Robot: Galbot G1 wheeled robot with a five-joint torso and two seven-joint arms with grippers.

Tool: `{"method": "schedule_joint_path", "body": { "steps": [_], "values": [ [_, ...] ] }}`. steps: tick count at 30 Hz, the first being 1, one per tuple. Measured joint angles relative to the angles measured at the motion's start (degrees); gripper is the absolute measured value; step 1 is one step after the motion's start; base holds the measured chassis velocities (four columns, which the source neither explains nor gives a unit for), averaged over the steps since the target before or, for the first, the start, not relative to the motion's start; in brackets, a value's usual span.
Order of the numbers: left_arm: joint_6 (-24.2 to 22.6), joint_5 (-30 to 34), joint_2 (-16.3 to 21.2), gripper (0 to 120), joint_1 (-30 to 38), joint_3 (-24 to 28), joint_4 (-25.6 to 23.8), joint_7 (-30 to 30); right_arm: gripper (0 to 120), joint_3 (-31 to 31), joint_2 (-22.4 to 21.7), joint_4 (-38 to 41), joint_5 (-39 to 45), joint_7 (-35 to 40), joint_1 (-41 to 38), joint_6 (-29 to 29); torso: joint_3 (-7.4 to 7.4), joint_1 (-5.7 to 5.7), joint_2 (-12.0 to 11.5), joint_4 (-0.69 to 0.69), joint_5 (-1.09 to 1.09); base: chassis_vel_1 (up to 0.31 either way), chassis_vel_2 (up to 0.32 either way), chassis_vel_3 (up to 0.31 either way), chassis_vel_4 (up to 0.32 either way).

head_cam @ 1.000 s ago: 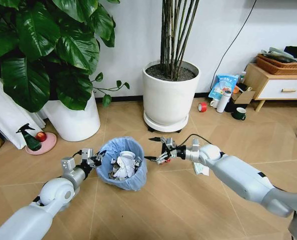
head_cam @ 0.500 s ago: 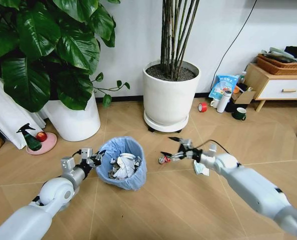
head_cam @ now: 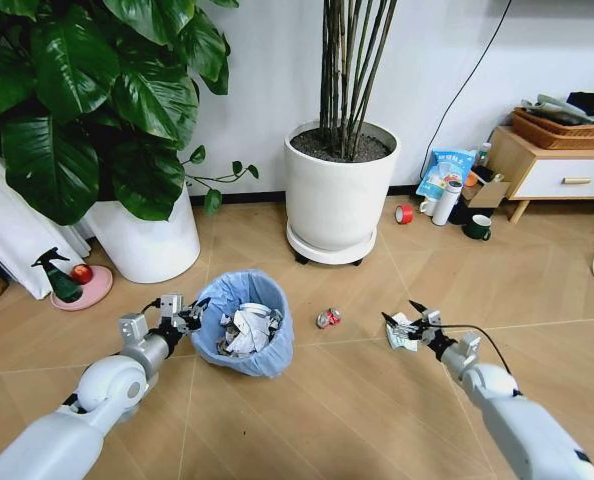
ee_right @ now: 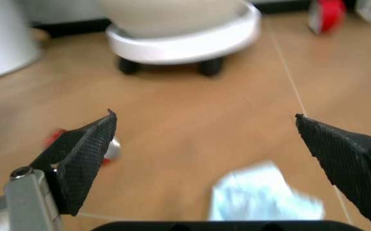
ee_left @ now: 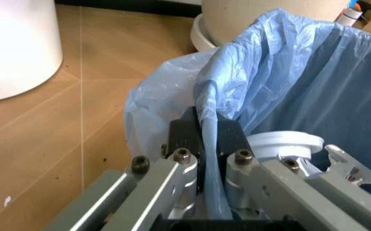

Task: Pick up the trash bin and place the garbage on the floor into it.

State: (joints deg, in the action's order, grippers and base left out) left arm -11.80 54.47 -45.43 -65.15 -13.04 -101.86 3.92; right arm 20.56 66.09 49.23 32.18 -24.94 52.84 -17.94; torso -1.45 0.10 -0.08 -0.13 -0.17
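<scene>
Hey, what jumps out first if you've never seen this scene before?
The small round dark bin with a crinkly light-blue bag sits mid-floor, its rim pinched by the left claw. To its right the open right claw hovers over a blue-white packet, with a tiny red-silver piece between bin and packet.

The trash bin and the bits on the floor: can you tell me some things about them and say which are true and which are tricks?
1. The left pincer pinches the trash bin's blue bag rim. True.
2. The right pincer is shut on the packet. False: it is open over the blue-white packet.
3. The red-silver piece is inside the bin. False: it lies on the floor.
4. Crumpled white litter is in the bin. True.
</scene>
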Motion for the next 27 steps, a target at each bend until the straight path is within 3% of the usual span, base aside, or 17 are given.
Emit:
{"method": "schedule_joint_path", "body": {
  "steps": [5,12,27],
  "values": [
    [0.0,0.08,0.09,0,0.24,0.06,0.0,0.11,100,0.74,3.62,-6.47,-0.93,4.85,-2.54,1.29,0.0,0.0,0.0,0.0,0.0,0.0,0.0,0.0,0.0],
    [0.0,0.08,0.12,0,0.21,0.41,0.05,0.19,100,1.17,5.54,-13.83,-2.73,6.14,-7.13,2.19,-0.01,0.0,0.0,0.0,-0.02,0.0,0.0,0.0,0.0],
    [-0.02,0.2,0.22,0,0.41,0.41,0.04,0.44,100,0.57,7.77,-21.97,-6.25,8.82,-13.09,4.31,-0.01,0.0,0.0,0.0,0.0,0.0,0.0,0.0,0.0]
  ]
}}
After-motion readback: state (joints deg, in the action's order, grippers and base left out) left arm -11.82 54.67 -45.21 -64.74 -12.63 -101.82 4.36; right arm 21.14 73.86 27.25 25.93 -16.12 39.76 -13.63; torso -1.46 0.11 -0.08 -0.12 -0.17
